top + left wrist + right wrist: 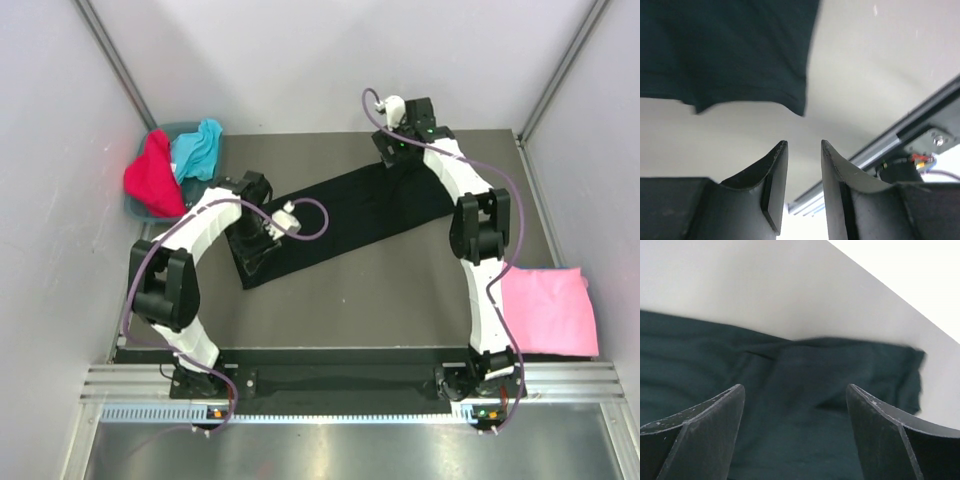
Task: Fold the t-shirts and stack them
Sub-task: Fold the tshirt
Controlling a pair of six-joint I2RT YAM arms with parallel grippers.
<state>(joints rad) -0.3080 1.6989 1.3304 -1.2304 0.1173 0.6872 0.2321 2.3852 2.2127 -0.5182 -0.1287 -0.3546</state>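
Black t-shirt [340,215] lies as a long strip diagonally mid-table, so I'd drop the wide-open, empty right gripper [795,386] squarely over its far end, then widen the barely parted, empty left gripper [804,143] and pinch all layers at the near corner.

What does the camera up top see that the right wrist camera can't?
Only the top view shows the pink t-shirt at the table's right edge, the red t-shirt and turquoise t-shirt in the bin at far left, plus the left arm and right arm. Only the right wrist view shows the right pincer close up, its fingers wide open over wrinkled cloth. Both show the black t-shirt and the grey table.
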